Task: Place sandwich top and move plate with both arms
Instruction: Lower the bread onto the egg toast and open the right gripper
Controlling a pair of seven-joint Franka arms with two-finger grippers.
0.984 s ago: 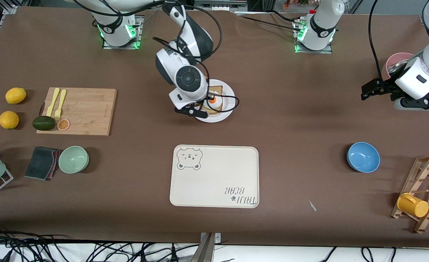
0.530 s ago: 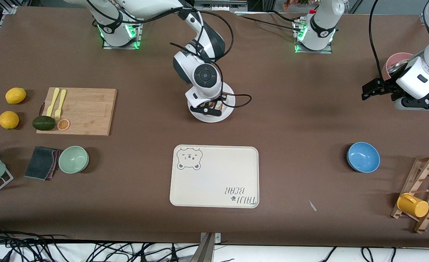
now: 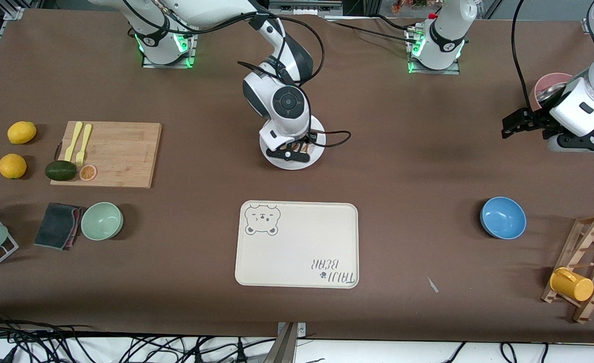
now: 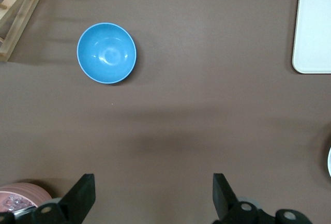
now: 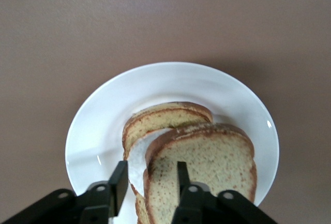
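hovering over the plate (image 5: 98,131), the right gripper (image 5: 150,182) stands partly parted around the sandwich top (image 5: 207,167); left gripper (image 4: 153,195) waits, spread wide.

Bear-print tray (image 3: 297,245) lies at mid-bench. Toward the right arm's end: cutting board (image 3: 118,154) bearing avocado (image 3: 60,170) and yellow cutlery (image 3: 79,141), two lemons (image 3: 21,132), green bowl (image 3: 102,221). Toward the left arm's end: blue bowl (image 3: 502,217), wooden rack (image 3: 587,267) with yellow cup (image 3: 571,284).

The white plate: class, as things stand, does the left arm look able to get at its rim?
Probably yes: the table between the open left gripper and the plate is bare, though the right gripper sits over the sandwich top.
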